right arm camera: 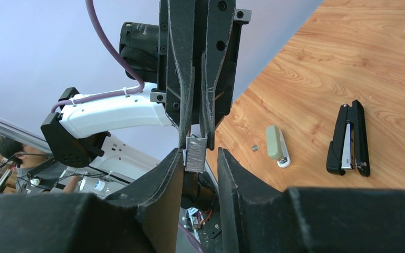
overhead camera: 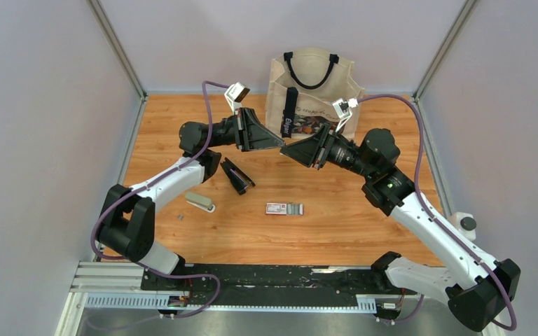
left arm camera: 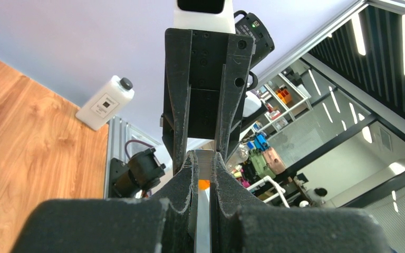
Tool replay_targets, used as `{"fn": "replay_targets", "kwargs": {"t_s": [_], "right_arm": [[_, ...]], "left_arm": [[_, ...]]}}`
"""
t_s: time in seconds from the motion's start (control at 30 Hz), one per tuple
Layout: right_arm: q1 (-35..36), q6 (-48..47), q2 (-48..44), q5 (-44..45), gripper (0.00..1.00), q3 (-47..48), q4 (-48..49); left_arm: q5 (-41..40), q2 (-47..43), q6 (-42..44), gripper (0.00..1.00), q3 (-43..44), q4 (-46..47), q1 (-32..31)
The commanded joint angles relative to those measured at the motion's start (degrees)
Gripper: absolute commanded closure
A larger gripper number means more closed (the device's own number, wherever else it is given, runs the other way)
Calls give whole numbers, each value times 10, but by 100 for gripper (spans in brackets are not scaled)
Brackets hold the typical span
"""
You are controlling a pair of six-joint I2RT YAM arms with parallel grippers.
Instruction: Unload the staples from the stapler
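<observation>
Right gripper [right arm camera: 200, 157] has its jaws spread, one finger on either side of the staples [right arm camera: 195, 154]. This short silvery strip's long axis runs in line with the fingers, pointing out from the tips of the left gripper [right arm camera: 195, 138], which pinches its far end. Beyond them, a beige stapler [right arm camera: 277, 145] and a black stapler [right arm camera: 348, 139] lie on the table [right arm camera: 348, 63].

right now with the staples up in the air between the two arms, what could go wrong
1. The left tool pinches the staples only at its tips, above the table. If it lets go before the right tool, open around the strip, closes, the strip will likely drop.
2. The tools are nose to nose, so a small misalignment could knock their fingers together or snap the thin strip.
</observation>
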Motion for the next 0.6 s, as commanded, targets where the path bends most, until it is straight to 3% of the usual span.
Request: {"fn": "replay_targets", "kwargs": {"t_s": [0.0,0.33,0.57], "right_arm": [[3,6,1,1,69,9,31],[6,13,2,-1,74,4,27],[5,2,-12,15,82,-4,-3]], "left_arm": [[-5,-4,15,100,6,27,-5],[-3,3,21,99,14,28,-6],[4,-3,38,88,17,13,-5]]}}
